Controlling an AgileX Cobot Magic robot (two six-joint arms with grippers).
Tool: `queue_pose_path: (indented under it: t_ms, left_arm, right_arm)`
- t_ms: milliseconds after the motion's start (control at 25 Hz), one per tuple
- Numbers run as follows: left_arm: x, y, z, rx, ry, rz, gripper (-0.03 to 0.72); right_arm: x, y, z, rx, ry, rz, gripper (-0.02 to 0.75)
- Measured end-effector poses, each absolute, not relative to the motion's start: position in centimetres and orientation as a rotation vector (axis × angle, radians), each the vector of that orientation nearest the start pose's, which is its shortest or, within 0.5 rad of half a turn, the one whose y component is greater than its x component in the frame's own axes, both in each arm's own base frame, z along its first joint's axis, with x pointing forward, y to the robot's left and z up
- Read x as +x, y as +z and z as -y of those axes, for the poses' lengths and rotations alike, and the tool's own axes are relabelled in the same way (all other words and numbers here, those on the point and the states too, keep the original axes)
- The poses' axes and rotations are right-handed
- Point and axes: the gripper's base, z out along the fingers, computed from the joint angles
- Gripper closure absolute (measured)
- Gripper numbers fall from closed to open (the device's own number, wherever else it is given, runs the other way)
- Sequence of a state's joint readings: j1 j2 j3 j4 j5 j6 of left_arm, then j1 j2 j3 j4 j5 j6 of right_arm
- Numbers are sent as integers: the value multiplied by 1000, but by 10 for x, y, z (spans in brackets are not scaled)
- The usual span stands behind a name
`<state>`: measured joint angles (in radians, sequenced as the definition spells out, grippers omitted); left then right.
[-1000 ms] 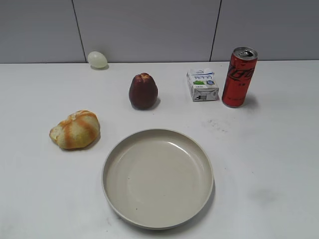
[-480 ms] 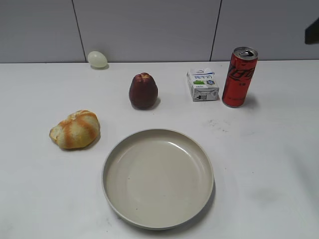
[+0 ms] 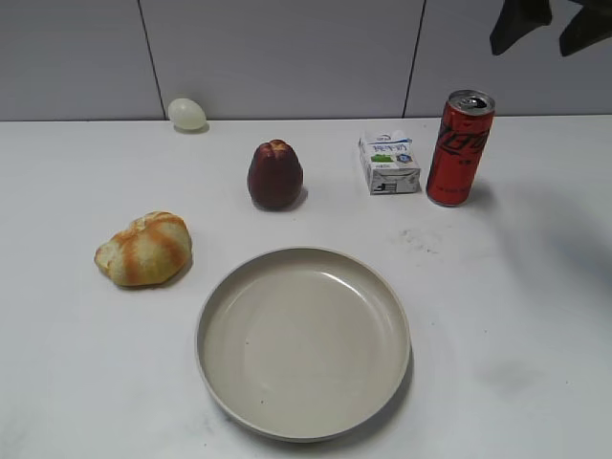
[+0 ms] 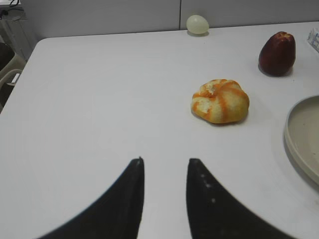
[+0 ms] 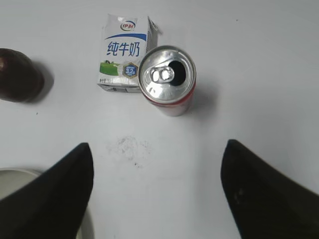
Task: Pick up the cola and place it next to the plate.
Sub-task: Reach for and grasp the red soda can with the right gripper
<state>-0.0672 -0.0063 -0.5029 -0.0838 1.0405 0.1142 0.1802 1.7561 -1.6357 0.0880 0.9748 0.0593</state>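
Red cola (image 3: 459, 148) upright, long axis vertical, tab up; right end effector (image 5: 157, 191) spread wide, empty, above it.

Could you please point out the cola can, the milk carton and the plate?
cola can (image 3: 459, 153), exterior view, on its red side wall.
milk carton (image 5: 122, 55), right wrist view, on its printed top face.
plate (image 3: 215, 301), exterior view, on its left rim.
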Motion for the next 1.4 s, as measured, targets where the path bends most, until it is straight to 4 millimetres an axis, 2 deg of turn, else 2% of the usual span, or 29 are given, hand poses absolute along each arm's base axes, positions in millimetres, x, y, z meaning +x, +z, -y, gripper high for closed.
queue_pose_path:
  t_ms: [200, 400, 600, 1000, 1280, 1400]
  left_arm:
    - [-6, 280, 6, 186, -70, -2004, 456]
    - [-6, 280, 6, 186, -70, -2004, 456]
    - [-6, 280, 6, 186, -70, -2004, 456]
    - [-6, 280, 6, 186, -70, -2004, 456]
    - [-6, 280, 6, 186, -70, -2004, 456]
    - [-6, 280, 6, 186, -70, -2004, 456]
  right_arm:
    - [417, 299, -99, -201, 155, -2637, 110]
    - [437, 274, -104, -199, 103, -2657, 111]
    - [446, 262, -100, -181, 24, -2646, 111]
    - [458, 239, -104, -163, 50, -2652, 111]
    - [463, 214, -104, -152, 32, -2713, 112]
    - [462, 212, -104, -139, 29, -2731, 134]
